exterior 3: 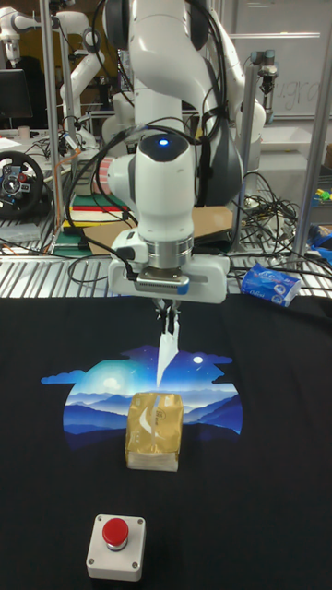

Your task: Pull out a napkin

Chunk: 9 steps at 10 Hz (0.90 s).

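A tan napkin box (154, 430) sits on the black cloth, on top of the blue mountain print. A white napkin (165, 358) hangs from my gripper, clear of the box, narrowing to a point. My gripper (169, 324) hangs straight above the box, its dark fingers shut on the napkin's upper end. The napkin's lower end hangs free just above the box.
A grey box with a red button (116, 544) stands near the front edge. A blue packet (271, 284) lies at the back right by the cloth's (277, 442) edge. Cables, a steering wheel (20, 183) and other arms crowd the background.
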Available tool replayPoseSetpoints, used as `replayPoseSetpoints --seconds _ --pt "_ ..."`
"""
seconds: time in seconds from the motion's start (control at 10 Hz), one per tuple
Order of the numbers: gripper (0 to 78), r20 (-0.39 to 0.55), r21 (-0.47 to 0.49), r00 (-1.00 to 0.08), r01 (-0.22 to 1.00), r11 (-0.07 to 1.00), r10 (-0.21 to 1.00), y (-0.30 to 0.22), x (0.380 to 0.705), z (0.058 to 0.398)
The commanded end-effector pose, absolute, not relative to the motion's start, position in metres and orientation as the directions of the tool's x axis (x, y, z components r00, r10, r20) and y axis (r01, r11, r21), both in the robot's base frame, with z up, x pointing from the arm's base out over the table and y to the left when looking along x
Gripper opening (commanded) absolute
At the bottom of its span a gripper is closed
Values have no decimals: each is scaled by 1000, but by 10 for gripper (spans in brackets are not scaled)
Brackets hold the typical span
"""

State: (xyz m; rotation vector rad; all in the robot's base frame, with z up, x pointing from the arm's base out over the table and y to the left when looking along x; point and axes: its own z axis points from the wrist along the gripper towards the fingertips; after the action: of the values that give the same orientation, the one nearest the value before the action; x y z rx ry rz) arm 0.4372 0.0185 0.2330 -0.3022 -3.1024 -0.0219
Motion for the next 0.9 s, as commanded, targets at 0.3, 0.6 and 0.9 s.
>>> replayPoseSetpoints --seconds 0.3,0.6,0.9 --pt "11 42 10 -981 192 981 191 22 447 238" --pt "11 42 10 -979 198 980 197 30 439 240" --pt "11 43 12 -978 203 979 202 39 435 243"
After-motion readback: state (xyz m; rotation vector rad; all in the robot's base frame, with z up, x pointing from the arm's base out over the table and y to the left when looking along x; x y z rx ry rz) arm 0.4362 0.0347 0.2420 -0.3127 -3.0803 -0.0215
